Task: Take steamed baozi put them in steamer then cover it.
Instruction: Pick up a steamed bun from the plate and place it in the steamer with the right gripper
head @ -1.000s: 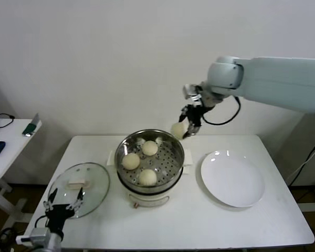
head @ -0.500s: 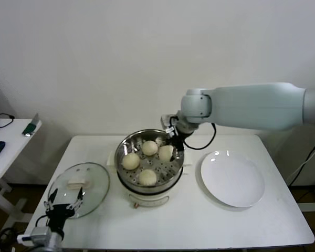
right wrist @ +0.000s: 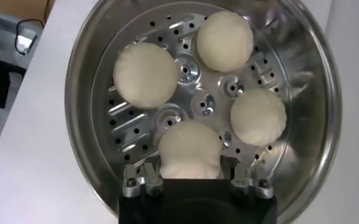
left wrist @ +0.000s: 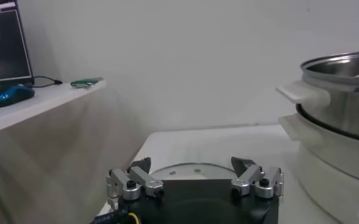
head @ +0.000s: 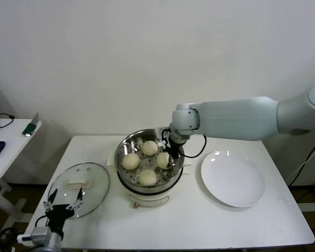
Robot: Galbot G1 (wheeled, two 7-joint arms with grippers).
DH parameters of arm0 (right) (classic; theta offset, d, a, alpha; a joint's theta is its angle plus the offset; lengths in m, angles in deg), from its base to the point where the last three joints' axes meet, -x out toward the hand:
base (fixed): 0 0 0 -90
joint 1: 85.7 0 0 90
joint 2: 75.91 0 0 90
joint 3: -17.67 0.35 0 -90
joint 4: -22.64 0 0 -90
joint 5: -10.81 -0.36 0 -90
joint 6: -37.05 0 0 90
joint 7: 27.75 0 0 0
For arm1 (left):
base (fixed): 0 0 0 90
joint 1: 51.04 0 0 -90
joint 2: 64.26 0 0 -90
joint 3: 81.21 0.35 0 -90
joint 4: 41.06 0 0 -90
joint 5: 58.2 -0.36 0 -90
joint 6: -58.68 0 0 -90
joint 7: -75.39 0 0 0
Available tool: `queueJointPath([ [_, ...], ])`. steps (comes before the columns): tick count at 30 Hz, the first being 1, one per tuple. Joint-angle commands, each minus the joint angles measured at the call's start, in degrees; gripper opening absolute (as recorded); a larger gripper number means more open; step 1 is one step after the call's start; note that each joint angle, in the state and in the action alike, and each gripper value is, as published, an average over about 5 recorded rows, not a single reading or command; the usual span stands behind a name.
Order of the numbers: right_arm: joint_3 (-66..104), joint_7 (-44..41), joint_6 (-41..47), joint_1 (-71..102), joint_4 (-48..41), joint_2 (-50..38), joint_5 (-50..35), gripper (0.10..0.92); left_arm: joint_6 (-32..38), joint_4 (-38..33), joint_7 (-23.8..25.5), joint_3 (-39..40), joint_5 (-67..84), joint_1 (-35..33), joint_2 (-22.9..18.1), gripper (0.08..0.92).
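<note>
The steel steamer (head: 148, 195) stands mid-table with three steamed baozi (head: 130, 161) (head: 149, 148) (head: 147, 177) on its perforated tray. A fourth baozi (head: 164, 160) is low inside the pot at its right side, with my right gripper (head: 168, 157) shut on it. In the right wrist view that baozi (right wrist: 190, 146) sits between the fingers of the right gripper (right wrist: 190, 165), above the steamer's tray (right wrist: 313, 91). The glass cover (head: 79, 181) lies flat on the table left of the steamer. My left gripper (head: 63, 203) hangs open at the cover's near edge; the left wrist view shows the left gripper (left wrist: 191, 164) over the cover (left wrist: 185, 171).
An empty white plate (head: 232, 178) lies right of the steamer on the white table (head: 189, 223). A small side table (head: 5, 144) with a blue mouse stands at far left. The steamer's handle and wall (left wrist: 344, 91) rise close to the left gripper.
My right arm swung in from above the steamer's right side and came down into the pot, carrying the fourth baozi to the tray's right side. The left arm stayed still.
</note>
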Motion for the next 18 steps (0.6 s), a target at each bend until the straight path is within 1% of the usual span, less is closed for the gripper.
queueJointPath([
  [1,-0.21,0.74,0.17,1.64,-1.27,1.14,2.2,0.653,0.1,-0.03,-0.03,-0.05,-0.14,0.02,0.12,0.823],
  [3,-0.36,0.7,0.07,1.47,-1.38,1.29,2.82,0.658,0.08,-0.06,-0.03,-0.05,-0.12,0.06,0.15,0.823],
  [8,-0.42,0.01,-0.66,1.22,-1.01,1.47,2.58,0.71,-0.01,-0.28,-0.02,0.05,-0.08,0.16,0.14,0.823],
  [14,0.36,-2.19,-3.09,-0.94,-0.94,0.35,2.24,0.811,-0.1,-0.45,-0.04,-0.15,0.12,0.09,0.28,0.823],
  [18,3.25,-4.11,-4.58,-3.06,-1.69,-2.59,-0.09,0.822,-0.41,-0.89,0.02,-0.15,0.31,0.0,0.37,0.823],
])
